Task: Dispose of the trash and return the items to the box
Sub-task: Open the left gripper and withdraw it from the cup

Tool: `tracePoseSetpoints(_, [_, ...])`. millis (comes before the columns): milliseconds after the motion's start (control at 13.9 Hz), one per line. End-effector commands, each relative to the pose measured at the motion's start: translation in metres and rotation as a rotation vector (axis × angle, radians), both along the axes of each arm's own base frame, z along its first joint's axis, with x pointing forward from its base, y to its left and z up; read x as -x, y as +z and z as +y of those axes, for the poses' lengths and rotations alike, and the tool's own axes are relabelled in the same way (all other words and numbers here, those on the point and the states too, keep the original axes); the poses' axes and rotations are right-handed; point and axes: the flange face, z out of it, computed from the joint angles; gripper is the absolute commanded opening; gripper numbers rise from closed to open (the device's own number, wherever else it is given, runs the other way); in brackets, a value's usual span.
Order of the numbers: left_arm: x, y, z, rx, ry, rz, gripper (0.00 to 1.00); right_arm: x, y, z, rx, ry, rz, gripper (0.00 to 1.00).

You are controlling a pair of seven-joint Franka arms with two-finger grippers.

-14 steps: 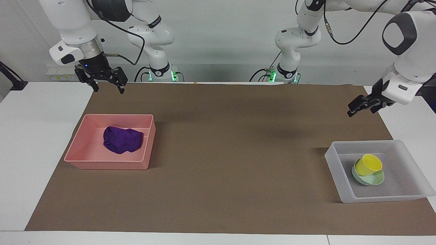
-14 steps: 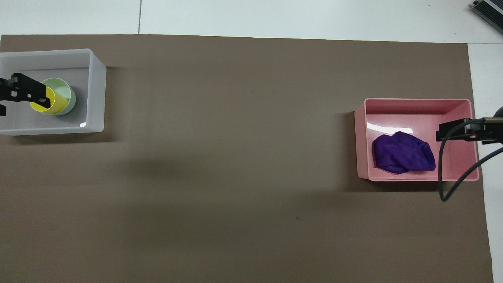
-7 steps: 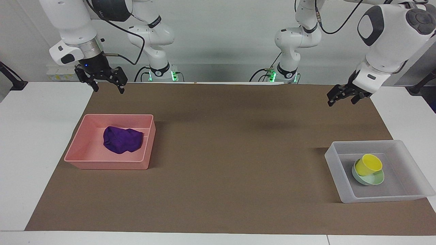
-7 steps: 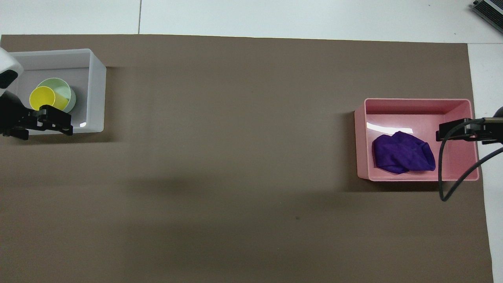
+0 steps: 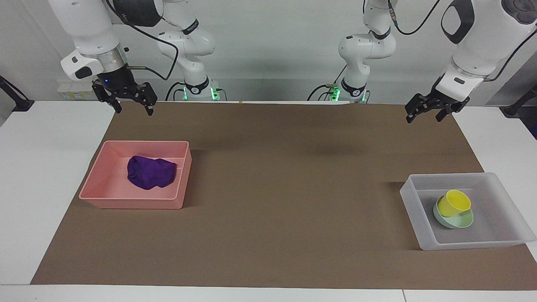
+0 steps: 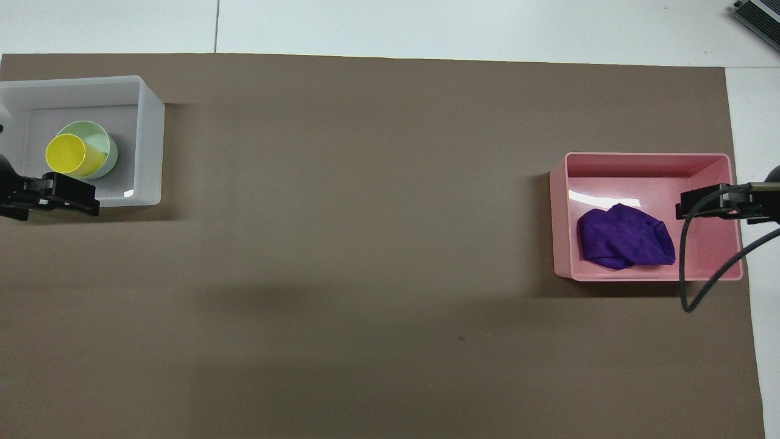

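Counter point(image 5: 268, 201) with brown mat. Pink bin point(image 5: 100, 184) at 9 o'clock in the facing view holds the purple rag point(image 5: 150, 172). Translucent box point(image 5: 413, 197) at 4 o'clock holds the mint bowl point(image 5: 459, 221), yellow cup point(image 5: 452, 203) tilted in it. Left claw point(image 5: 428, 110) and right claw point(image 5: 131, 102), both spread wide and empty, hang over the mat's robot-side edge.

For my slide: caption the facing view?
Purple rag in pink bin; yellow cup in mint bowl inside translucent box.

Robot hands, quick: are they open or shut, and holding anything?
Left end effector: open, holding nothing, raised over the mat.
Right end effector: open, holding nothing, raised over the mat.
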Motion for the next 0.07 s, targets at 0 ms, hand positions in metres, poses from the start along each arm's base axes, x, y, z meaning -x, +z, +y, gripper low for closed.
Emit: tracePoseSetpoints(0, [0.0018, 0.003, 0.0021, -0.011, -0.016, -0.003, 1.0, 0.0051, 0.0001, -0.004, 0.003, 0.001, -0.012, 1.0])
